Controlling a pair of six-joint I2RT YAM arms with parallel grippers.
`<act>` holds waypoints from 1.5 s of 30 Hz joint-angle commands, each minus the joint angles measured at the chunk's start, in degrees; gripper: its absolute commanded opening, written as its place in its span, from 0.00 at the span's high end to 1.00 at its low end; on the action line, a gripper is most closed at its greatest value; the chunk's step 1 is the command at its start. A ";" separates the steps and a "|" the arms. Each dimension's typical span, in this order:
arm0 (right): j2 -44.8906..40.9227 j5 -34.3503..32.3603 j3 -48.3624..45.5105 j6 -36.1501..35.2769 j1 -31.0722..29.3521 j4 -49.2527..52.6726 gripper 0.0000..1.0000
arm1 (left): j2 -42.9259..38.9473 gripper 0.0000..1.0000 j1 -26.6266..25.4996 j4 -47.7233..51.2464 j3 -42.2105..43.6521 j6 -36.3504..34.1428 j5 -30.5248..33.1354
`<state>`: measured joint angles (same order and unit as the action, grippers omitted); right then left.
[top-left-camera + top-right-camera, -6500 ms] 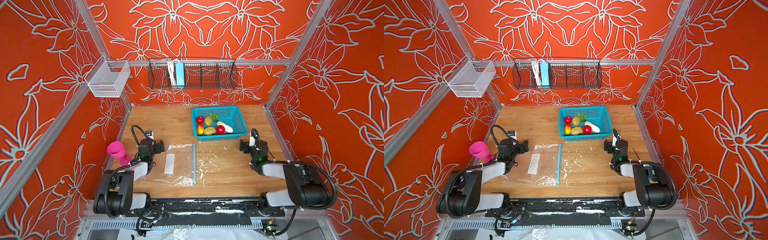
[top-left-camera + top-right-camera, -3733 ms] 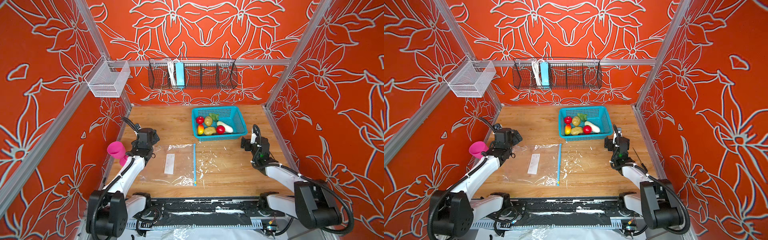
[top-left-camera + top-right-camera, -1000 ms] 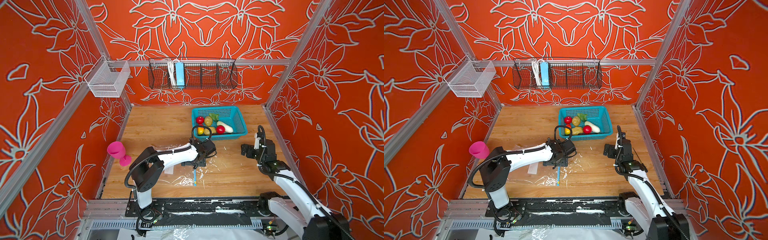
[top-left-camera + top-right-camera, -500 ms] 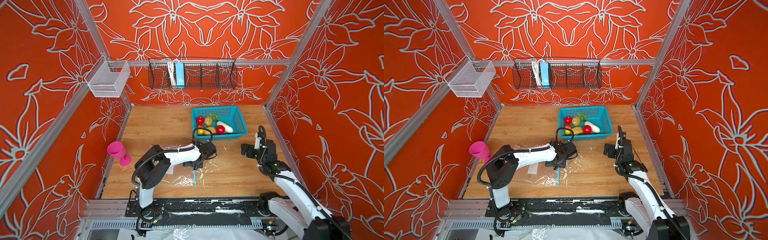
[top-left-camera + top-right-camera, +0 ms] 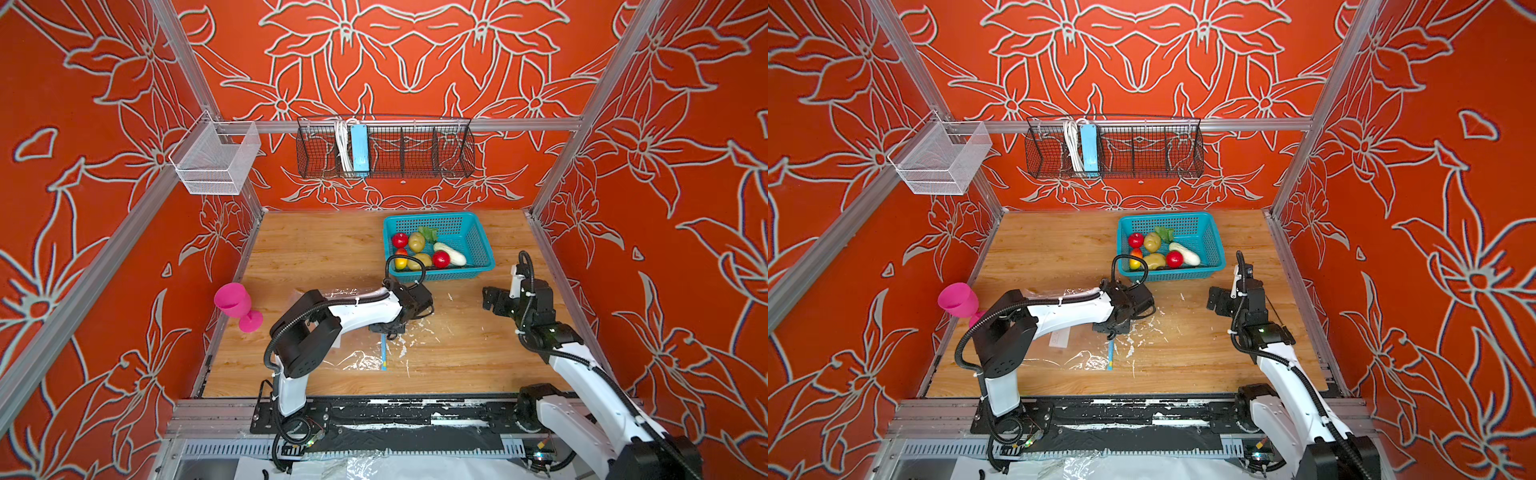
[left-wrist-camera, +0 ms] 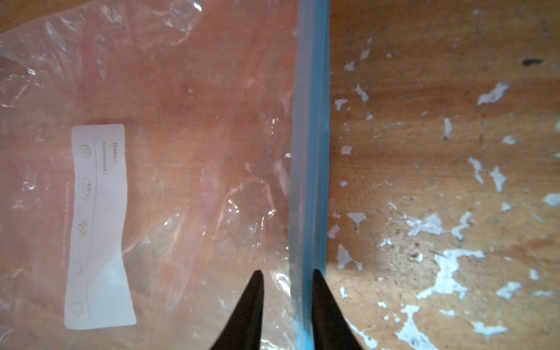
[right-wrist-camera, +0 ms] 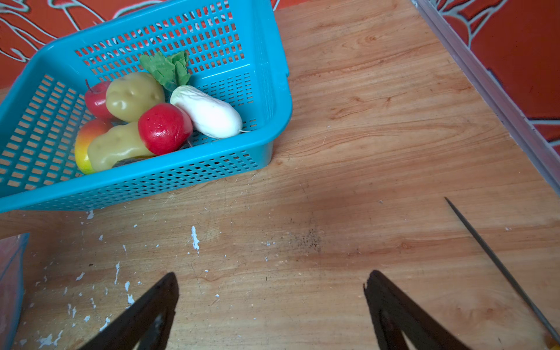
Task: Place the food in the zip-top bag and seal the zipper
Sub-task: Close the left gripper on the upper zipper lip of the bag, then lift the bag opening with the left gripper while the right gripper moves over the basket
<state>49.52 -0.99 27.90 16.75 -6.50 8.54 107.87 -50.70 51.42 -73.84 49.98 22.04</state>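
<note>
Zero food items are sitting in the bag; opening it appears to be the step in hand.
Left gripper point(image 6: 286, 272) is straddling the zipper point(image 6: 309, 151) of the flat zip-top bag point(image 6: 181, 136), jaws narrowly apart, grip unclear. Right gripper point(image 7: 271, 281) is hovering spread wide over the table point(image 7: 363, 151). All the food point(image 7: 163, 127) is lying in the teal basket point(image 7: 181, 178), so filling and sealing are both waiting.

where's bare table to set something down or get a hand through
In a top view the table is bare left of the teal basket, between the back wall and the zip-top bag. Another runs along the front edge, between the zipper and the right arm. Crowded: the middle, where the left arm lies over the bag before the basket.
</note>
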 commanded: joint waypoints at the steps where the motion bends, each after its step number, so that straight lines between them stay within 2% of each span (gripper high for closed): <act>1: -0.68 0.29 -0.89 0.83 -0.37 0.34 0.02 | 0.76 0.75 -0.44 1.57 -0.42 1.18 2.03; 6: -0.61 0.20 -0.76 0.82 -0.40 0.25 0.02 | 0.44 1.00 -0.46 1.97 -0.25 1.09 2.92; 18: -0.43 1.58 -0.40 0.59 -0.41 0.33 0.02 | -1.93 1.00 -0.46 3.71 -0.99 0.44 4.82; 23: -1.72 0.79 2.02 -0.52 -0.39 2.44 0.02 | -6.60 1.00 -0.46 6.62 -2.29 -1.94 8.22; 32: -1.93 0.90 7.32 -0.40 -0.39 7.33 0.02 | -14.77 1.00 0.09 4.64 -2.48 -10.10 9.26; 37: 1.05 1.04 10.94 1.51 -0.37 9.48 0.02 | -17.65 1.00 4.09 3.63 -2.63 -13.46 5.82; 41: 5.00 -3.89 15.74 2.12 -0.61 13.76 0.02 | -20.94 1.00 10.08 1.64 -2.37 -16.05 1.62; 45: 9.27 -3.92 20.71 1.83 -0.69 17.17 0.02 | -23.35 1.00 13.35 -2.46 -2.07 -19.58 -1.96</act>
<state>57.01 -3.22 45.21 17.32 -6.85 21.41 86.63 -38.57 51.72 -75.96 33.89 23.22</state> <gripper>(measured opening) 0.978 0.049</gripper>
